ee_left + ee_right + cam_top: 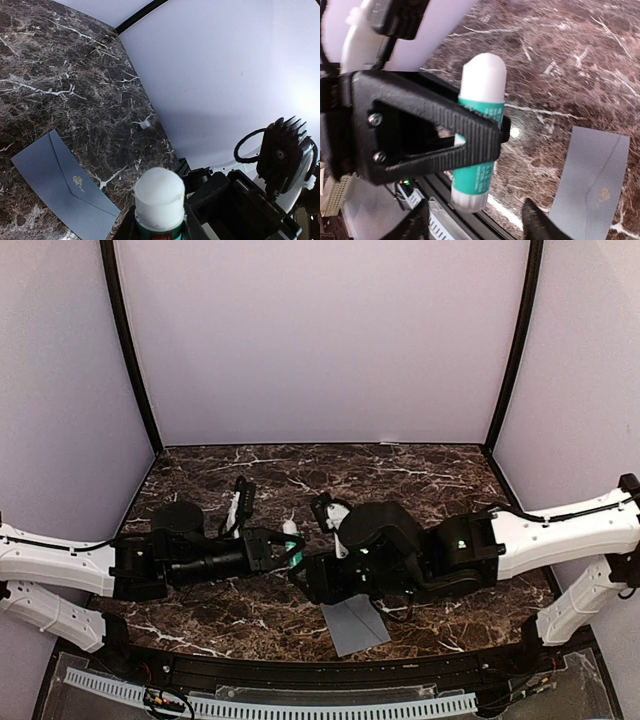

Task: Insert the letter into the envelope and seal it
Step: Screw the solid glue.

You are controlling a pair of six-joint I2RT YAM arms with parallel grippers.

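My left claw [283, 552] clamped the green, white-tipped glue stick [480, 110] mid-frame, presumably for sealing. My right claw [477, 222] hung open and empty near the flat slate-grey paper envelope [592, 180].

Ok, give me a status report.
Left gripper shut on glue stick. Right gripper open, close by. Envelope flat on table, flap folded down, not held. Nothing on it.

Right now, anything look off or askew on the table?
The envelope lies skewed near the table's front edge. A small white bit sits stray at the foot of a wall; cannot tell what it is.
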